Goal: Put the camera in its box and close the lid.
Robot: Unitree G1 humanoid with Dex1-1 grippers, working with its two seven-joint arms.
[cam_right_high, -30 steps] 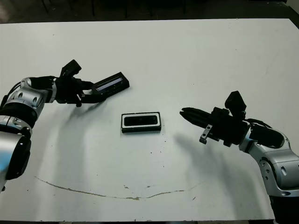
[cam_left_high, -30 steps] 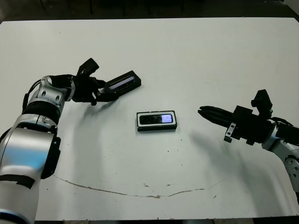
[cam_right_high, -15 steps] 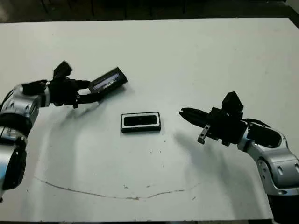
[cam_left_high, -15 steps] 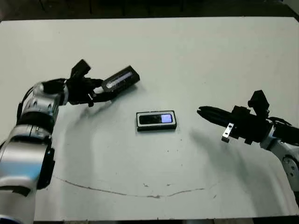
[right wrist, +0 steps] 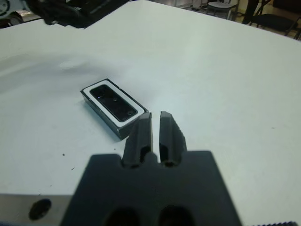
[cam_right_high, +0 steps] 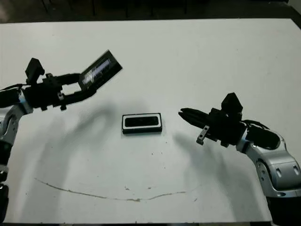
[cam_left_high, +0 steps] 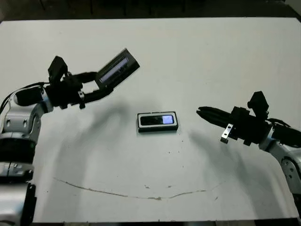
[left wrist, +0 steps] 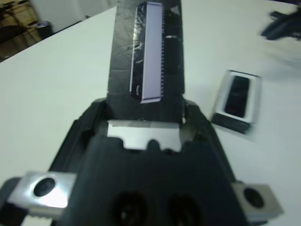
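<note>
The box (cam_left_high: pixel 158 122), black-rimmed with a white lining, lies flat at the middle of the table. The camera (cam_left_high: pixel 159 120) rests inside it, its bluish-white screen patch facing up. My left gripper (cam_left_high: pixel 100 89) is shut on one short end of the lid (cam_left_high: pixel 117 71), a black cover with a pale strip. It holds the lid tilted in the air, up and to the left of the box. My right gripper (cam_left_high: pixel 200 111) hovers just right of the box with its fingers (right wrist: pixel 142 131) shut on nothing. The right wrist view shows the box (right wrist: pixel 92 96) a short way ahead of those fingers.
A thin brown crack line (cam_left_high: pixel 141 193) runs across the table near its front edge. The white table (cam_left_high: pixel 211 56) ends at a dark floor at the back. Chairs (right wrist: pixel 263 14) stand beyond the table in the right wrist view.
My left arm has lifted the lid off the table, drawn it up and leftward, and tilted it more steeply. The right gripper has edged slightly towards the box. Box and camera have not moved.
</note>
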